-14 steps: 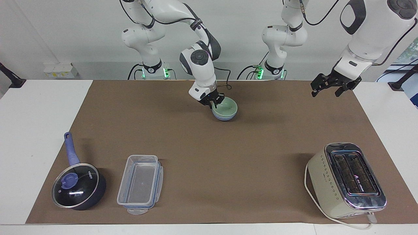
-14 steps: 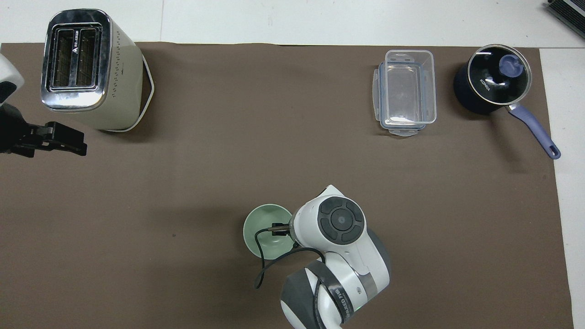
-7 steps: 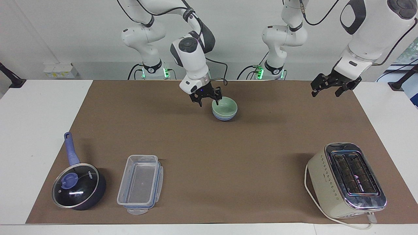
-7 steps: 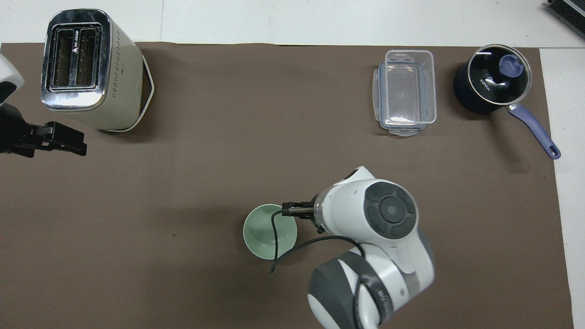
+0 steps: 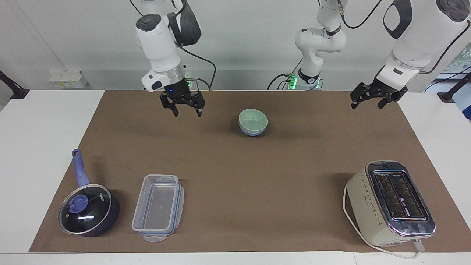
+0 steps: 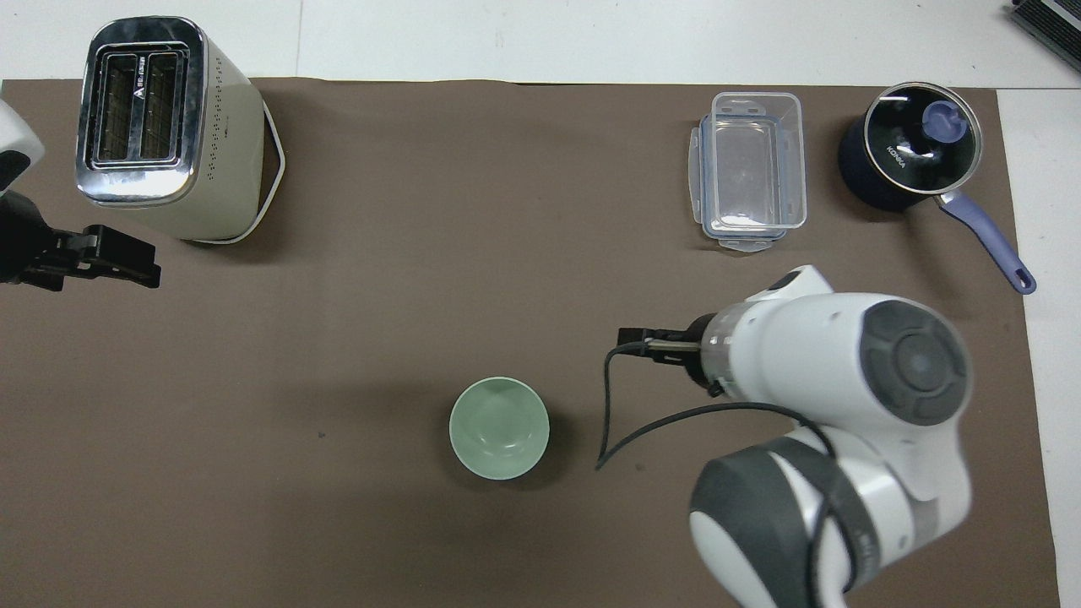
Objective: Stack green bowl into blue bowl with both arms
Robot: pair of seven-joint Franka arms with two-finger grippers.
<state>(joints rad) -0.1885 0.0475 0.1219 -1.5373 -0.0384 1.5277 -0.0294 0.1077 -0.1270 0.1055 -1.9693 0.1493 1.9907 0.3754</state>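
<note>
1. The green bowl [image 5: 252, 118] is being seen nested in the blue bowl [image 5: 252, 131], mid-desk, near the robots.
2. The right tool [image 5: 183, 106] is being held released and empty over bare mat, toward the right arm's end from the bowls; it is the nearer tool.
3. The left tool [image 5: 373, 98] is being kept waiting, released and empty.
4. The tub [image 5: 157, 207] is lying empty.

White tabletop [image 5: 44, 121], brown mat [image 5: 257, 173] covering most of it. Plain white wall [image 5: 81, 40] at the robots' end, white socket box [image 5: 68, 79] at its base. Window edge [image 5: 460, 59] at the left arm's end. Even, diffuse light.
</note>
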